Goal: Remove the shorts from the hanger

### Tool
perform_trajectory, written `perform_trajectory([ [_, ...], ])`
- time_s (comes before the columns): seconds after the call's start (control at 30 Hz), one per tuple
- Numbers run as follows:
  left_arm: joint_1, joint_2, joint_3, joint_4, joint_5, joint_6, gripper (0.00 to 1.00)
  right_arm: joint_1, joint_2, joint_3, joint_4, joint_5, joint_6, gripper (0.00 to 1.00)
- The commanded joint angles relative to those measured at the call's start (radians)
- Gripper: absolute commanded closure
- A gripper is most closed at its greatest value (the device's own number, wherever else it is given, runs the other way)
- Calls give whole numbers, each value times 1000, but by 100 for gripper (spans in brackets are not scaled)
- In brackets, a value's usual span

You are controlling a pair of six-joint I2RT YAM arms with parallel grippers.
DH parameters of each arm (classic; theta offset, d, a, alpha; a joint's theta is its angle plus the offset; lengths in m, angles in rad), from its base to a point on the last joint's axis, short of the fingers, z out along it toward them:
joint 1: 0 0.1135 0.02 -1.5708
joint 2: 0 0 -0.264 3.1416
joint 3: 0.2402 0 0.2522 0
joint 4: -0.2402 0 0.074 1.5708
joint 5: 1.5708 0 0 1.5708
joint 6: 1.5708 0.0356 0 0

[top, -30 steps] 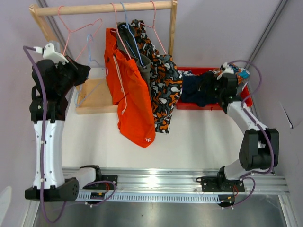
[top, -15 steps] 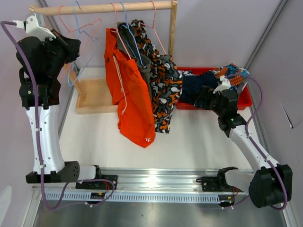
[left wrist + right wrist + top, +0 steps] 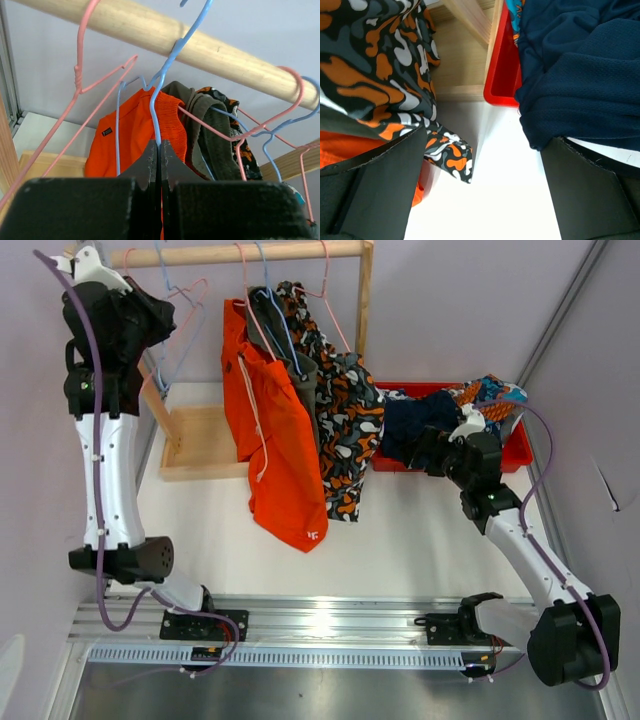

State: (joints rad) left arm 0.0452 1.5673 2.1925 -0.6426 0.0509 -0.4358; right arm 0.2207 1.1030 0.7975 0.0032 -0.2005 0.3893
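My left gripper (image 3: 150, 312) is up by the left end of the wooden rail (image 3: 240, 254), shut on the side wire of an empty blue hanger (image 3: 156, 107); the hanger's hook lies against the rail (image 3: 225, 55). Bright orange shorts (image 3: 280, 440), olive shorts (image 3: 305, 380) and blotch-print shorts (image 3: 345, 430) hang on hangers from the rail. Navy shorts (image 3: 410, 425) and teal-print shorts (image 3: 495, 395) lie in the red bin (image 3: 515, 452). My right gripper (image 3: 430, 452) is open and empty at the bin's front edge, with the navy shorts (image 3: 580, 75) beside its right finger.
An empty pink hanger (image 3: 195, 290) hangs near the blue one. The rack's wooden base tray (image 3: 205, 445) sits under the rail and its right post (image 3: 366, 300) stands next to the bin. White tabletop (image 3: 420, 530) lies in front.
My left arm has lifted the blue hanger up from beside the rack to the rail. My right arm has drawn back from over the bin, leaving the navy shorts there.
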Motion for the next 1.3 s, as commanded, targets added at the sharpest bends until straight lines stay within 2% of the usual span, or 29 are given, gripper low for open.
perform_trajectory([
  [0.0,-4,28,43,-2,-34,3,100,12,-55,-11,1,-13,-7,1],
  [0.07,-4,-10,1,9,-22,-10,100,20,-68,-14,1,-11,-9,1],
  [0.13,-5,-56,-106,41,-17,-18,93,25,-74,-11,-34,-10,-9,1],
  [0.17,-5,-81,-135,53,0,-23,86,28,-74,-11,-38,-10,-9,1],
  [0.2,-4,-129,-205,67,10,-24,69,31,-80,-12,-40,-4,-9,1],
  [0.27,-8,-174,-246,78,32,-26,58,43,-89,-20,-46,1,-7,1],
  [0.3,-8,-215,-285,78,35,-26,50,45,-98,-23,-48,7,-7,1],
  [0.4,-8,-265,-295,63,55,-24,41,57,-115,-34,-51,12,-1,1],
  [0.6,-36,-262,-171,70,191,-73,42,80,-147,-46,-68,33,-1,1],
  [0.67,-94,-222,-111,80,211,-89,42,83,-157,-47,-72,38,3,1],
  [0.83,-185,-90,-13,72,221,-109,47,89,-181,-49,-91,47,0,1],
  [1.07,-248,88,94,80,169,-110,50,88,-236,-44,-147,67,-24,1],
  [1.27,-278,174,99,81,133,-116,52,83,-259,-43,-173,70,-35,1],
])
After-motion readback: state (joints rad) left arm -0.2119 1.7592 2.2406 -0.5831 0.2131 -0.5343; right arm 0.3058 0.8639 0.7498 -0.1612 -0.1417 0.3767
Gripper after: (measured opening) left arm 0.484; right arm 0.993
